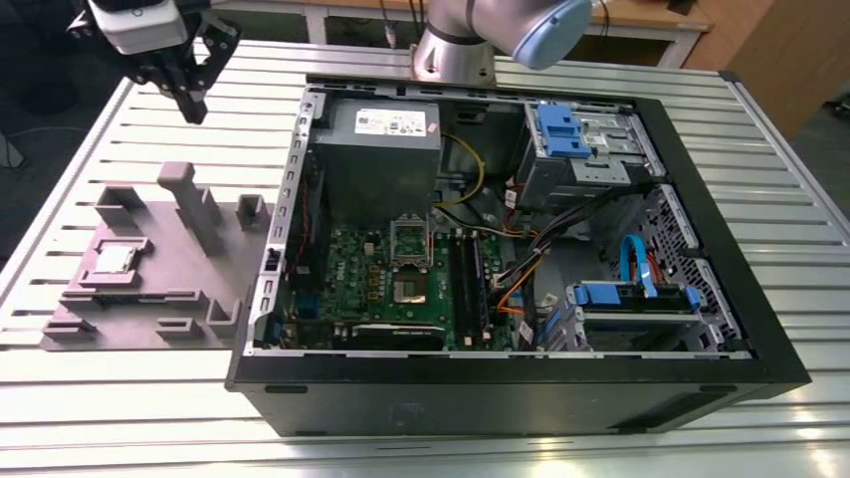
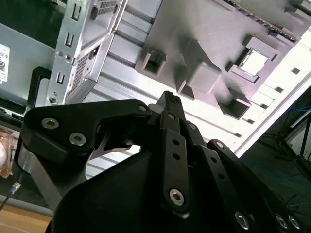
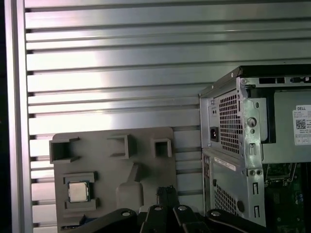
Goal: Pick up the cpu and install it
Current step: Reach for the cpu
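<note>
One slatted metal desk (image 1: 133, 418) carries one open computer case (image 1: 531, 393) and, at the exterior view's left of it, one grey plastic tray (image 1: 173, 299). One cpu (image 1: 114, 259) lies flat in a square pocket of that tray, silver top up. Inside the case, one green board (image 1: 372, 274) lies nearer than one grey power-supply box (image 1: 378, 164), which bears a white printed label (image 1: 388, 123). Farthest, above the desk beyond the tray, the one gripper (image 1: 193, 105) hangs clenched and empty, touching nothing.

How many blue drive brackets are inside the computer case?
2: one blue bracket by the arm's base, the other blue bracket at the exterior view's lower right; more may be hidden.
</note>
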